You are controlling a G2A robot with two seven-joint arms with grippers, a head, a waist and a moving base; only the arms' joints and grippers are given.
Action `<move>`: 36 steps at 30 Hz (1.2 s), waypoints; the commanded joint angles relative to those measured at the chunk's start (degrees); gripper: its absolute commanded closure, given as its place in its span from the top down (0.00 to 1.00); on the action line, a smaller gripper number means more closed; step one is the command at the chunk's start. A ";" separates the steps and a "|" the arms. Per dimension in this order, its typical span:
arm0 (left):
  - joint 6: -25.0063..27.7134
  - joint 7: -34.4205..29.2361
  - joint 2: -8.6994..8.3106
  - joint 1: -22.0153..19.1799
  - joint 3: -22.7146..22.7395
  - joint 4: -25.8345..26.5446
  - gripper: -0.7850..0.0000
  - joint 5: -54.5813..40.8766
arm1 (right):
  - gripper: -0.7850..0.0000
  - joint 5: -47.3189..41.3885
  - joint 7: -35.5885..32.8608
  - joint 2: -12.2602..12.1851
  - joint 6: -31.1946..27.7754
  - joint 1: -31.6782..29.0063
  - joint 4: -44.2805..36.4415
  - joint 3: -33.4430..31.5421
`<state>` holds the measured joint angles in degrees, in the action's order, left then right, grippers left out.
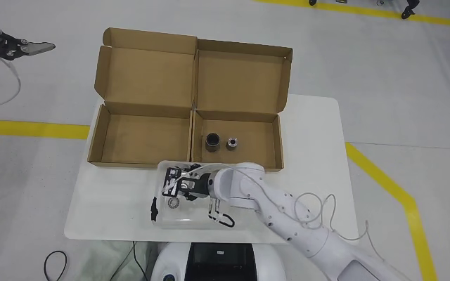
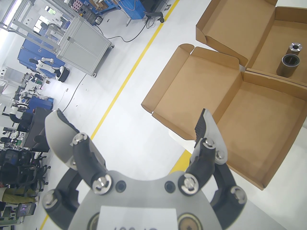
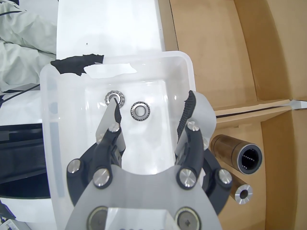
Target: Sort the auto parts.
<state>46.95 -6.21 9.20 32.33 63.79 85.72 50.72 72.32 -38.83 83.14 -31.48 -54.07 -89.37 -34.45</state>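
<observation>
Two small tapered roller bearings lie in a clear plastic bin. My right gripper hangs part open above the bin, one fingertip over the first bearing, the second bearing between its fingers. From above, that gripper is over the bin beside a bearing. The right cardboard box holds a dark cylindrical bushing and a small silver sleeve. The left box is bare. My left gripper is open and holds nothing, off the table's far left.
Both box lids lie open toward the back. Black tape marks the bin's rim. The bushing and sleeve lie just across the box wall from the bin. White tabletop is bare at the right.
</observation>
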 commanded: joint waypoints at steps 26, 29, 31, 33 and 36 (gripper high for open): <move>0.00 0.00 0.00 0.00 0.00 0.00 1.00 0.00 | 0.59 1.38 1.80 0.10 -0.86 -0.89 0.86 1.29; 0.00 0.00 0.00 0.00 0.00 0.00 1.00 0.00 | 0.57 1.83 2.19 0.31 -0.80 -1.20 1.63 2.10; 0.00 0.00 0.00 0.00 0.00 0.00 1.00 0.00 | 0.56 1.99 2.02 0.42 -0.71 -1.32 2.20 2.46; 0.00 0.00 0.00 0.00 0.00 0.00 1.00 0.00 | 0.55 2.17 1.20 0.54 -0.38 -1.38 2.71 2.75; 0.00 0.00 0.00 0.00 0.00 0.00 1.00 0.00 | 0.51 2.44 -0.42 0.77 0.32 -1.38 3.60 3.27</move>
<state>46.95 -6.21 9.20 32.33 63.79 85.72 50.72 74.71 -38.87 83.84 -31.38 -55.48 -86.02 -31.30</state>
